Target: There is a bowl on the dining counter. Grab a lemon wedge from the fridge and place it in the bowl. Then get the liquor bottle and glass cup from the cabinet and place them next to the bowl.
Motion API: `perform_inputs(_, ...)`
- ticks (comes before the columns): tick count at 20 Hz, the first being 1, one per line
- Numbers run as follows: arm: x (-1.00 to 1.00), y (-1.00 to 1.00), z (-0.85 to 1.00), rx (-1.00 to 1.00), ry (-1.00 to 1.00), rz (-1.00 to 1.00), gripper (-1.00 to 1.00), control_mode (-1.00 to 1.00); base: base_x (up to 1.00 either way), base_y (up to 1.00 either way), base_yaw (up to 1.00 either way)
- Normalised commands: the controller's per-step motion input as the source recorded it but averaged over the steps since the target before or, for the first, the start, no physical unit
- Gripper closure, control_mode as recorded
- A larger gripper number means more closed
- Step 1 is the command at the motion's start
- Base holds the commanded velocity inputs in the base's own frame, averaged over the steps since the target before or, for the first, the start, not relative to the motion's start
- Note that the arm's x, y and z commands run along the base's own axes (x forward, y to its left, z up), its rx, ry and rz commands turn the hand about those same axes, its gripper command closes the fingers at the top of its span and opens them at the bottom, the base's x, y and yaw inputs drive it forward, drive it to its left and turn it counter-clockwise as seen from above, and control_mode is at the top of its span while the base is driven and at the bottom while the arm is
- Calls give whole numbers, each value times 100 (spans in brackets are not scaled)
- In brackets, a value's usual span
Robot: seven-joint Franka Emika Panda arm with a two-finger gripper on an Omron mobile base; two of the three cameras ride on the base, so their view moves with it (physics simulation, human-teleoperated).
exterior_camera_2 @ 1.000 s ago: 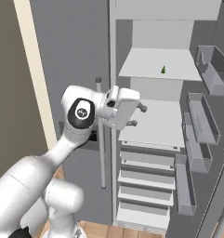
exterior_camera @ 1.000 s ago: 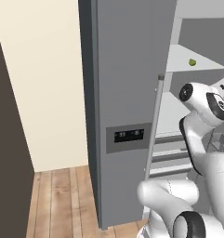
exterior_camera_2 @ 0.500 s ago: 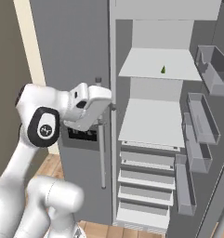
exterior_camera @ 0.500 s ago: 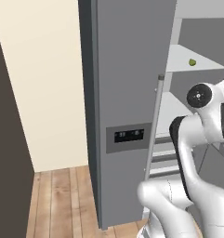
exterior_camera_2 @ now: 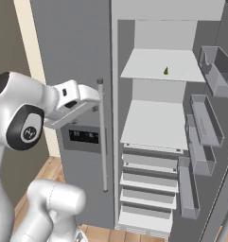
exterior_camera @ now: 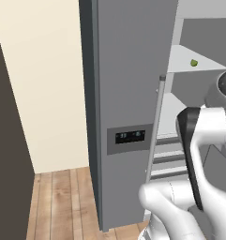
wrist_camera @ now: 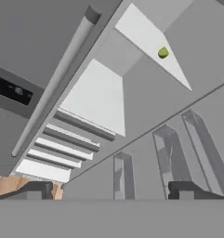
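The grey fridge [exterior_camera_2: 73, 52] stands with its left door shut and its right door swung open. A small green-yellow lemon wedge [exterior_camera_2: 166, 71] lies alone on the upper white shelf [exterior_camera_2: 148, 66]; it shows as lemon wedge [exterior_camera: 194, 62] and lemon wedge [wrist_camera: 163, 52]. My gripper [wrist_camera: 113, 190] is open, its dark fingertips [wrist_camera: 36, 189] far apart with nothing between them. It hangs well short of the shelf, below and left of the wedge. My white hand [exterior_camera_2: 75, 97] is in front of the shut door, by the silver bar handle [exterior_camera_2: 102, 137]. The bowl, dining counter, liquor bottle, glass cup and cabinet are out of view.
The dispenser panel [exterior_camera_2: 84, 137] is on the shut door. Below the wedge are a second bare shelf [exterior_camera_2: 155, 123] and several drawers [exterior_camera_2: 148, 189]. Grey door bins [exterior_camera_2: 205, 123] line the open door on the right. A cream wall [exterior_camera: 48, 93] and wood floor [exterior_camera: 63, 201] lie to the left.
My arm has swung left and its elbow has dropped, carrying the hand from the fridge opening across to the shut door. The gripper stayed open. The wedge has not moved.
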Motion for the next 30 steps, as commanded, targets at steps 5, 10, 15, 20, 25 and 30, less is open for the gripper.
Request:
perform_inputs(5,-8,47,-34,20,0,13,-100,-100,0,0,0)
perform_inputs(10,-3,12,-66,17,3,9,-100,-100,0,0,0)
perform_inputs(15,-12,0,-48,5,1,2,-100,-100,0,0,0)
perform_inputs(20,-3,-1,-14,0,5,0,-100,100,0,-4,0)
perform_inputs(25,0,0,0,0,0,0,-100,100,1,-71,-4)
perform_inputs(30,0,0,0,0,0,0,-100,100,16,-82,-6)
